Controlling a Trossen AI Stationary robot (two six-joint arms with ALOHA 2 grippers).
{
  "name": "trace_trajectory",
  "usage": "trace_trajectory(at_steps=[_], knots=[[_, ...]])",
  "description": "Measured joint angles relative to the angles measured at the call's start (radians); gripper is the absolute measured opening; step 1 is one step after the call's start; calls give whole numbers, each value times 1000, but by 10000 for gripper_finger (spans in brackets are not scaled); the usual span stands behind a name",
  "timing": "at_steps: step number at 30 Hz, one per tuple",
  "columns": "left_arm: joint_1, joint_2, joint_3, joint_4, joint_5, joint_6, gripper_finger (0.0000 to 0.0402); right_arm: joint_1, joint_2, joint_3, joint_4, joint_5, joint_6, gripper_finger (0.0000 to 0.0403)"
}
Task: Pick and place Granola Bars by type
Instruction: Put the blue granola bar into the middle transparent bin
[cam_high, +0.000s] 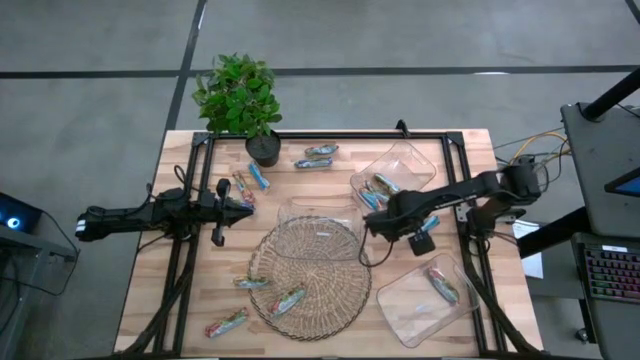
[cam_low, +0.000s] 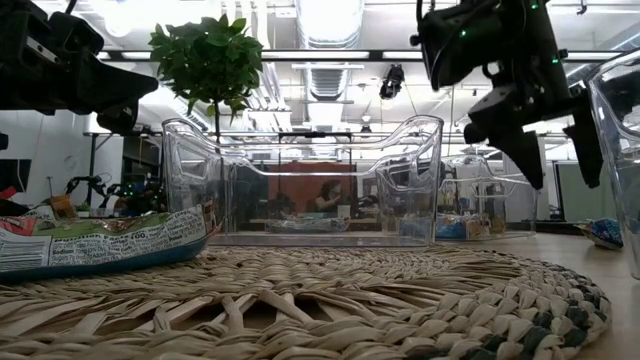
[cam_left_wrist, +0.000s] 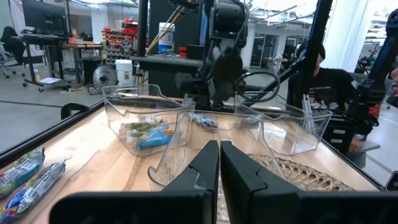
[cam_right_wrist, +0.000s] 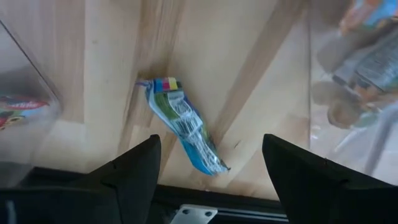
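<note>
Right tool (cam_right_wrist: 208, 163) over slantwise bar (cam_right_wrist: 185, 125)

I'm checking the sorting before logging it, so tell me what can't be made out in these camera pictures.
- Bar types in the far tray: too small in the high view, blurred in the right wrist view.
- Bar under the right gripper: partly hidden by the arm in the high view.
- Bars on the wicker mat: only one wrapper shows in the low view, cut off by the edge.
- Left gripper: anything beneath its shut fingers is hidden.
</note>
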Motion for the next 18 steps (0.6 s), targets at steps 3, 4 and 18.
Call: trace_trajectory(at_steps=[3, 4, 18], knots=[[0, 0, 0, 0, 0, 0, 0, 1, 25, -3, 20, -12, 0, 265], [0, 0, 0, 0, 0, 0, 0, 1, 33, -4, 23, -22, 0, 264], [0, 0, 0, 0, 0, 0, 0, 17, 67, -62, 60, -71, 33, 259]])
